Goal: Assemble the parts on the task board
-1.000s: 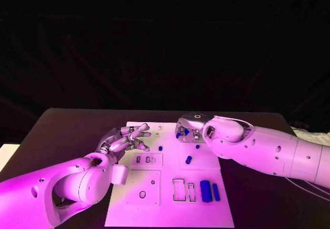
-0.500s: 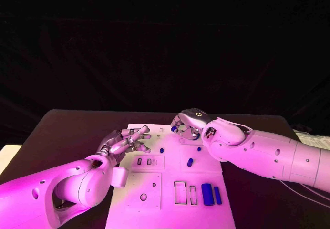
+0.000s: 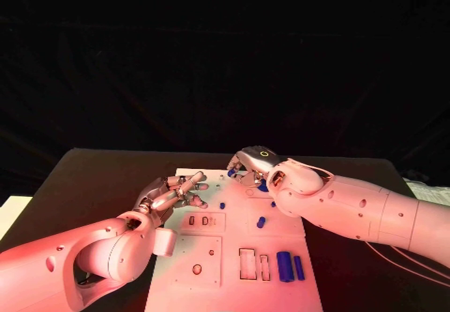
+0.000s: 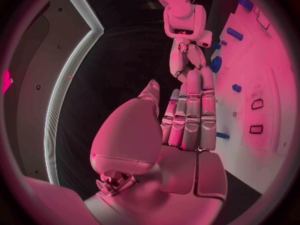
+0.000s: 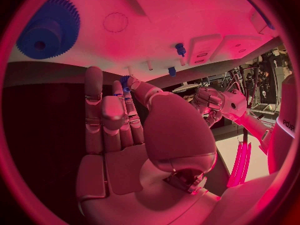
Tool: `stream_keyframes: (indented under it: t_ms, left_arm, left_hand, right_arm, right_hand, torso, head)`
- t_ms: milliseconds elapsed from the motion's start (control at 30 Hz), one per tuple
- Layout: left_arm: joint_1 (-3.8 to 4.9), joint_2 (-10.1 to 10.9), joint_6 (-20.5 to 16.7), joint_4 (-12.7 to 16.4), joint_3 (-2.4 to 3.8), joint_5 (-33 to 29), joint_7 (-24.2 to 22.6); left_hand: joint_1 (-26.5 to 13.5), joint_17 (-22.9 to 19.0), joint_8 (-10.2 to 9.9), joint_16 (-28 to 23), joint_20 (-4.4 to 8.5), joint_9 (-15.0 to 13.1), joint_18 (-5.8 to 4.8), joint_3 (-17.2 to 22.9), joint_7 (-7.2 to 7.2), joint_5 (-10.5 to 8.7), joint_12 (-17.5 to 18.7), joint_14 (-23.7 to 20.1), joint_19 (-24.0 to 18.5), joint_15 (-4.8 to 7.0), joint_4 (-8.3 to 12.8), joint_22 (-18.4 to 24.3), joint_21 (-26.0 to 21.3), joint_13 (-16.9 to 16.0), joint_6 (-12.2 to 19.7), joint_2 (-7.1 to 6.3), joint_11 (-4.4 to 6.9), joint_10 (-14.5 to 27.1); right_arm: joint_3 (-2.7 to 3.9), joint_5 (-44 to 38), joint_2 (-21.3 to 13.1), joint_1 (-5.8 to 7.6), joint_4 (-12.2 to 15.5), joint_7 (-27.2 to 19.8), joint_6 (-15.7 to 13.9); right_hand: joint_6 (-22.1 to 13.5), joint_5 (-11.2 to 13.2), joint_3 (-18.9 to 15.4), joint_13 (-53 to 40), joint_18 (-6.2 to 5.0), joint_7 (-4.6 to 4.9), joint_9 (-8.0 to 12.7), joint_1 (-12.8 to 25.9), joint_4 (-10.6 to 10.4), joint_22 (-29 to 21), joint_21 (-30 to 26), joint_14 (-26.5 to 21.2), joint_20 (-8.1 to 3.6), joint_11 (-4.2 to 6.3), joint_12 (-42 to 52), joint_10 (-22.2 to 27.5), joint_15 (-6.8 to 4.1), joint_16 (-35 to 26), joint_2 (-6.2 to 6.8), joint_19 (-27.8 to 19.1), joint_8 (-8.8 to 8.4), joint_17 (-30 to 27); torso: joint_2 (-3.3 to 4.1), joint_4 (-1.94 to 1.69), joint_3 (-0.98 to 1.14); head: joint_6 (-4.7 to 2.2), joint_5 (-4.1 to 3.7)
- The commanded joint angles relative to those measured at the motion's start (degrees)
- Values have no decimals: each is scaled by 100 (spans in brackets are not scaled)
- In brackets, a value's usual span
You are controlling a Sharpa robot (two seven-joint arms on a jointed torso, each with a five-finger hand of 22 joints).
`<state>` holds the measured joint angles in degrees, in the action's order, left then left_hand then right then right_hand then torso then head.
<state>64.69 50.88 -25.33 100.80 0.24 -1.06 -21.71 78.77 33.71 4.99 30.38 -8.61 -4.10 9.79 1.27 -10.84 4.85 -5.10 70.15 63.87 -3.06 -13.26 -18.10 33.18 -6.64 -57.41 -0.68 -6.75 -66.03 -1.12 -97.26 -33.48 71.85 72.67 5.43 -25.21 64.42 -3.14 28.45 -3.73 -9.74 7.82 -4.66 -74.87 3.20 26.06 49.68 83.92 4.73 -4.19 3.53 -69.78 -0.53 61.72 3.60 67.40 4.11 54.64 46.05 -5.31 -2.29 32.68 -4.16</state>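
Observation:
The white task board (image 3: 235, 250) lies in the middle of the table. My right hand (image 3: 248, 168) hovers over the board's far end and pinches a small blue part (image 3: 231, 173) between thumb and a fingertip, also seen as the small blue part (image 5: 124, 80). A blue gear (image 5: 47, 29) sits on the board to the right of those fingers, and my right arm partly hides the gear (image 3: 263, 186). My left hand (image 3: 174, 191) is at the board's far left edge, fingers stretched out (image 4: 190, 115), holding nothing.
Two small blue pegs (image 3: 222, 205) (image 3: 261, 221) stand mid-board. Two long blue pieces (image 3: 284, 266) (image 3: 298, 267) lie beside rectangular slots (image 3: 248, 263) at the near right. Small slots (image 3: 198, 221) and an oval hole (image 3: 197, 268) are on the left side.
My right hand has shifted a little toward the board's far left with the small blue part in it. My left hand has barely moved.

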Motion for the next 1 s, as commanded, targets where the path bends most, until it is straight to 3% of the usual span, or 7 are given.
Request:
stream_keyframes:
  t_ms: [33, 200, 500, 1000]
  left_arm:
    - [11, -9, 161, 32, 5, -19, -92]
    - [14, -11, 175, 44, 6, -21, -80]
    - [21, -16, 199, 41, 6, -23, -62]
    - [26, -23, 245, 49, 6, -23, -25]
  left_hand:
    - [-17, -2, -37, -26, -6, 0, 45, -33, -46, 3, 24, -44, -37, 15, -11, -6, -7, -7, -4, 30, -48, 6]
    - [-20, -3, -37, -27, -7, 0, 46, -34, -46, 3, 24, -45, -40, 15, -13, -7, -7, -8, -3, 31, -49, 6]
    - [-26, -3, -38, -32, -8, 1, 46, -37, -47, 3, 25, -48, -46, 13, -17, -7, -8, -9, -2, 35, -50, 7]
    - [-35, -3, -44, -45, -14, 2, 48, -35, -52, 5, 31, -57, -66, 9, -26, -11, -7, -12, 8, 65, -54, 18]
  right_arm:
    - [4, -21, 107, 3, -120, -96, 180]
    - [5, -69, 215, 3, -217, -43, 166]
    - [5, -101, 313, 3, -278, 17, 153]
    - [1, -109, 579, 3, -673, 6, 457]
  right_hand:
    - [5, -23, -3, 5, -77, 36, -4, -3, -56, 9, 41, 98, -12, -21, 8, -1, 11, 13, 64, -45, -17, 9]
    - [-2, -25, 0, 5, -78, 38, -3, 16, -82, 15, 50, 101, -9, -22, 7, 2, 12, 32, 75, -51, -21, 29]
    - [-5, -28, 0, 5, -78, 37, -2, 45, -119, 22, 62, 102, -6, -23, 7, 3, 14, 39, 95, -59, -24, 32]
    - [-23, -21, -18, 5, -79, 36, 0, 106, -191, 37, 92, 126, 1, -26, 4, 22, 16, 145, 155, -65, -31, 149]
  torso:
    - [17, -9, -1]
    - [21, -29, -6]
    - [28, -28, -13]
    - [46, -45, -22]
  head:
    - [5, 10]
    - [-1, 22]
    - [22, 28]
    - [48, 4]
